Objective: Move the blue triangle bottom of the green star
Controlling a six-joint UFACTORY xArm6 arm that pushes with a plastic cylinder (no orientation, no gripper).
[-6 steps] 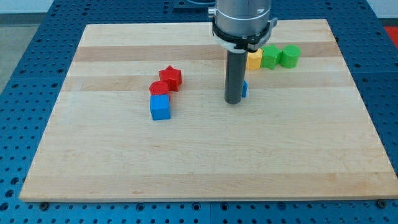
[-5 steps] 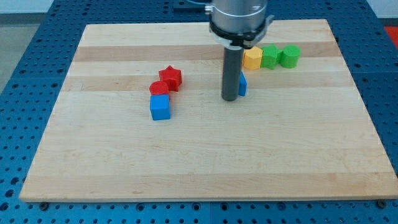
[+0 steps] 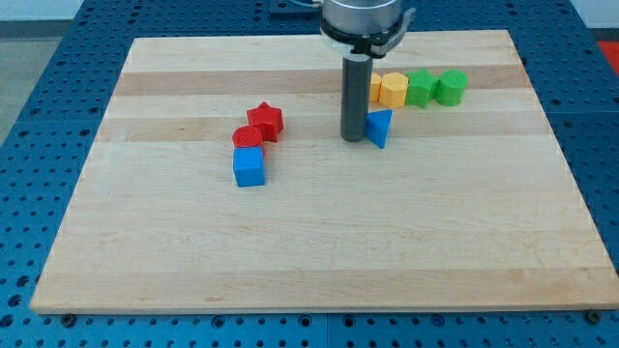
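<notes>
Touching my tip (image 3: pixel 354 139), blue triangle (image 3: pixel 380 127) on its right

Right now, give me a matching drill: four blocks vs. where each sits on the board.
Things:
1. blue triangle
2. blue cube
3. red star
4. yellow block

Places:
A. just left of the two green blocks
B. lowest in the left cluster
C. touching my tip on its right
D. top of the left cluster

Pairs: 1-C, 2-B, 3-D, 4-A
</notes>
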